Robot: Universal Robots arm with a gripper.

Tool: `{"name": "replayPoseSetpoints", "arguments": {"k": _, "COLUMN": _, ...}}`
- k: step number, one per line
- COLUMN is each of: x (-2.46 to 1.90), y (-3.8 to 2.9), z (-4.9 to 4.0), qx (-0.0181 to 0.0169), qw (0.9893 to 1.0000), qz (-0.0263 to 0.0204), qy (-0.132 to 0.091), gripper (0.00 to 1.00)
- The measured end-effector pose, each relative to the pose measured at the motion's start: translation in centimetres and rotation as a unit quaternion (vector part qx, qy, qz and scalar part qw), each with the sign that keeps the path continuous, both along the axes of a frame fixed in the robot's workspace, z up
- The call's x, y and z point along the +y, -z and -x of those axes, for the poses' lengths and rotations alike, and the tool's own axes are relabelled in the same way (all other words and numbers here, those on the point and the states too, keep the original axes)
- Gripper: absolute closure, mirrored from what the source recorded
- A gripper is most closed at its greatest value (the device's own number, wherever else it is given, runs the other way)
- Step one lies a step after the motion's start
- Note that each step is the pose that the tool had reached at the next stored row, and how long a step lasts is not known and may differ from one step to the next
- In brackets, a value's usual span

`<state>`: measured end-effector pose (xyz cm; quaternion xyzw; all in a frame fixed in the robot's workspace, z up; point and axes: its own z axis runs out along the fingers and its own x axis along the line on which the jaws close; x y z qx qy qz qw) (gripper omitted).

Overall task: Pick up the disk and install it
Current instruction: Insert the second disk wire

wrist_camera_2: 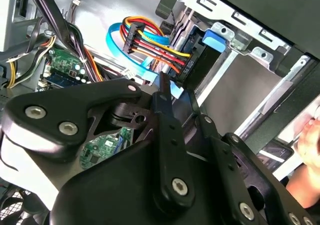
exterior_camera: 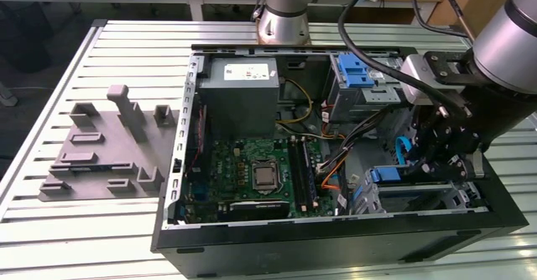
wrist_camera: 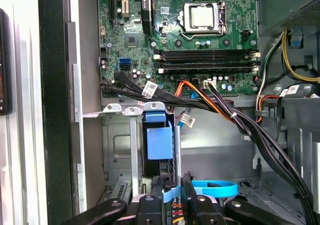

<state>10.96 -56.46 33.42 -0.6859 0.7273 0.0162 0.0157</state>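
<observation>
The disk stands on edge inside the metal drive cage at the front corner of the open computer case. Its blue carrier frame faces out, and it also shows as a blue tab in the exterior view. In the second wrist view the disk is a dark block with a blue tab. My gripper hangs just behind the disk's end, and its black fingers stand a narrow gap apart. Between them I see only a blue cable and wires. The gripper is close to the disk.
A coloured wire bundle with a black plug and a blue flat cable lie beside the disk. A black cable bundle crosses below the motherboard. A grey metal box, an upper bay with a blue latch and a grey fixture are nearby. A hand is outside the case.
</observation>
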Motion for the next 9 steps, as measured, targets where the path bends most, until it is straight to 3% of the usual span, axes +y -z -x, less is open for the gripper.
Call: {"name": "replayPoseSetpoints", "arguments": {"k": 9, "x": 0.0, "y": -0.88, "z": 0.0, "qx": 0.0, "qw": 1.0, "qz": 0.0, "qy": 0.0, "gripper": 0.71}}
